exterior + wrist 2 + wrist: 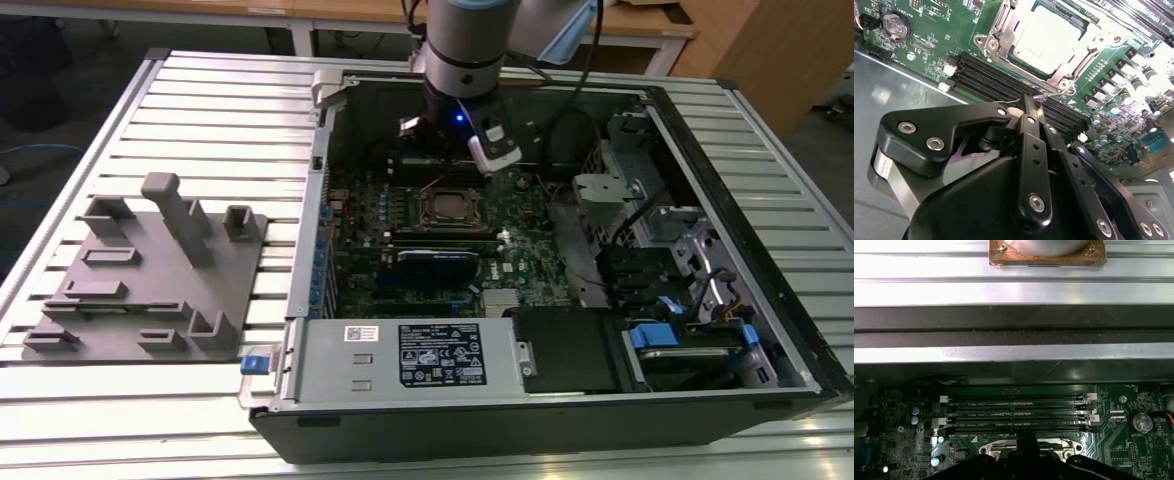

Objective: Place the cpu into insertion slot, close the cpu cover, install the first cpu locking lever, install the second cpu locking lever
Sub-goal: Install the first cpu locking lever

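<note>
Lying flat in the insertion slot [424, 211], the cpu [1049, 37] faces silver top up, just beyond the fingertips, with the cpu cover [998, 27] folded down around it. Being square, it has no long axis to speak of. The gripper [1030, 102] has its fingers drawn together with no gap showing, and the tip touches a thin wire locking lever [1055, 94]. That lever slants from a corner of the socket across the black memory slots [989, 82] right under the fingers. I cannot tell if the wire is pinched.
</note>
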`<state>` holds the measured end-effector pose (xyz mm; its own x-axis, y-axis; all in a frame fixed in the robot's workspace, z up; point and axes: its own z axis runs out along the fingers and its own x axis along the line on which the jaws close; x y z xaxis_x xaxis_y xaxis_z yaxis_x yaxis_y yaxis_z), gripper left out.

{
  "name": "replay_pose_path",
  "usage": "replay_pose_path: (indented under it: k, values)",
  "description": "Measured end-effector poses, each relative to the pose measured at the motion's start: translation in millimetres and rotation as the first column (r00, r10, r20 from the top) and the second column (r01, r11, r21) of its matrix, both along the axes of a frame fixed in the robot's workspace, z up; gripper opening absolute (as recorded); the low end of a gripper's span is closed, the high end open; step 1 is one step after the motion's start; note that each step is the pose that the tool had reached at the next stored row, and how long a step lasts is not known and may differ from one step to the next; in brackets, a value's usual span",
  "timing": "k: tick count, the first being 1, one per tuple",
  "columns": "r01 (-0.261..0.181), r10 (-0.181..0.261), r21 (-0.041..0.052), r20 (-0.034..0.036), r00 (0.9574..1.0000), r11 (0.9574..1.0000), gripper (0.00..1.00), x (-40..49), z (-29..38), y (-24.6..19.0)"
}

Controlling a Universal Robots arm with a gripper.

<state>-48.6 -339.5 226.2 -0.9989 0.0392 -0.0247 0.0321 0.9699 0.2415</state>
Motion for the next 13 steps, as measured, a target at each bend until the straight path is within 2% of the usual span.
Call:
replay_pose_path:
  k: [13]
  values:
    - [0.0,0.0,0.0,0.0003,1.0,1.0,0.1,0.6,-0.8,0.0]
